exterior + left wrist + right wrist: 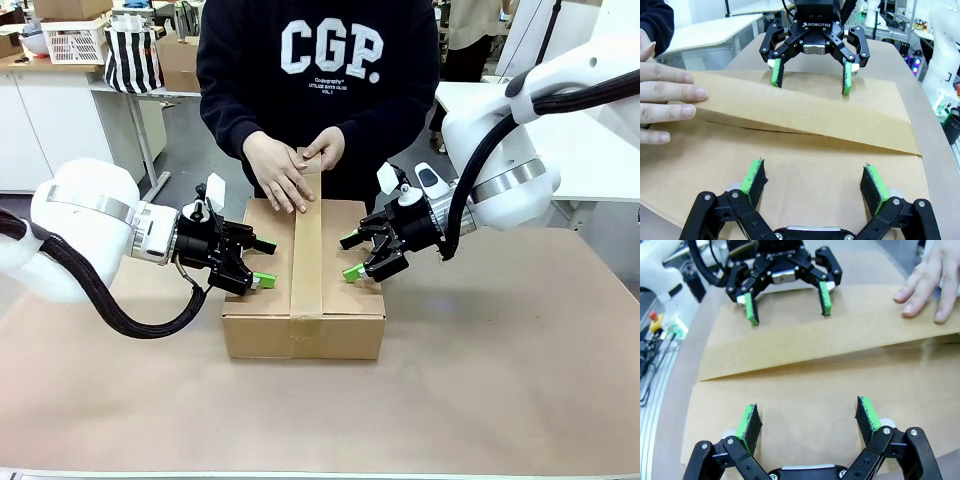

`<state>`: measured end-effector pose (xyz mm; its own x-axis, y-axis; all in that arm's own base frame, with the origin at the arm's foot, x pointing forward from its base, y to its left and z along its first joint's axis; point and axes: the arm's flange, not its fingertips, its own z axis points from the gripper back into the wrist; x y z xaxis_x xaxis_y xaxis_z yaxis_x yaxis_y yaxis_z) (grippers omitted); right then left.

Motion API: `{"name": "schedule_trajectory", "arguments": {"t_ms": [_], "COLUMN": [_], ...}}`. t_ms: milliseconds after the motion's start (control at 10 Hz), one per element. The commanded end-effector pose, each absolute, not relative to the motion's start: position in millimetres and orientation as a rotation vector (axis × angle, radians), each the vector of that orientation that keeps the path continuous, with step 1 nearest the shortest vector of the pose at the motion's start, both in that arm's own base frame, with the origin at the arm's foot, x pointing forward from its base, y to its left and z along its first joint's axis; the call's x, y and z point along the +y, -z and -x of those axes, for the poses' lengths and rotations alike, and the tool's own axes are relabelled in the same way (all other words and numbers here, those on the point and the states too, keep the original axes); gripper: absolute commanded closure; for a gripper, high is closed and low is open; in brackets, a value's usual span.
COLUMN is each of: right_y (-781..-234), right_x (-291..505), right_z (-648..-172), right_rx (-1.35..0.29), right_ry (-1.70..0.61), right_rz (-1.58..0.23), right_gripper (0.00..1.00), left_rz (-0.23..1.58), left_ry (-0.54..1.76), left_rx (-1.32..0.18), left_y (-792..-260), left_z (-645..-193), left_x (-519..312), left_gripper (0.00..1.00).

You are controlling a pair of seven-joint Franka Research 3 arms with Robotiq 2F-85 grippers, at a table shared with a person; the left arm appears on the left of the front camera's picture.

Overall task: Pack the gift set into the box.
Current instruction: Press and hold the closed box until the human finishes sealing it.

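So the box (pixel 305 290) is sitting closed in the middle of the table (pixel 500 380), brown cardboard with a strip of brown tape (pixel 307 255) running down the centre seam from the far edge over the near side. The person across the table has both hands on the far end of that strip: one hand (pixel 280 172) flat on the lid, the other hand (pixel 325 152) pinching the tape end right at the far edge.

The left gripper (pixel 262 262) comes in from the left side and hovers at the box's left edge, jaws spread wide with nothing between them. The right gripper (pixel 350 257) mirrors it over the right part of the lid, also spread wide and empty. The two face each other across the tape.

From the left wrist view you look over its own green pads (pixel 753 176) at the cardboard, with the tape lying at a slant and lifting a bit off the lid along its near edge; the person's fingers (pixel 670 92) press it down at the picture's left. The right wrist view shows the same thing from the other side.

Can't see the gift set anywhere; the flaps are shut.
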<state>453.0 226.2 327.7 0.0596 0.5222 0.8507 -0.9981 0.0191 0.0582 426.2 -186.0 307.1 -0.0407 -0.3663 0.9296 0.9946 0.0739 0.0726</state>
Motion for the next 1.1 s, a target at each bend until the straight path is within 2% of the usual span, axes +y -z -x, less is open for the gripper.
{"name": "schedule_trajectory", "arguments": {"t_ms": [0,1000], "right_y": [-326.6,-326.6], "right_x": [226.5,226.5], "right_z": [-452.6,-452.6], "right_rx": [-0.755,-0.755], "right_ry": [-1.372,-1.372], "right_rz": [-0.825,-0.825], "right_gripper": [0.0,0.0], "left_rz": [0.827,0.827], "left_ry": [1.347,1.347], "left_rx": [-1.03,-1.03], "left_y": [-300.7,-300.7], "left_z": [-420.4,-420.4], "left_x": [-184.8,-184.8], "left_gripper": [0.0,0.0]}}
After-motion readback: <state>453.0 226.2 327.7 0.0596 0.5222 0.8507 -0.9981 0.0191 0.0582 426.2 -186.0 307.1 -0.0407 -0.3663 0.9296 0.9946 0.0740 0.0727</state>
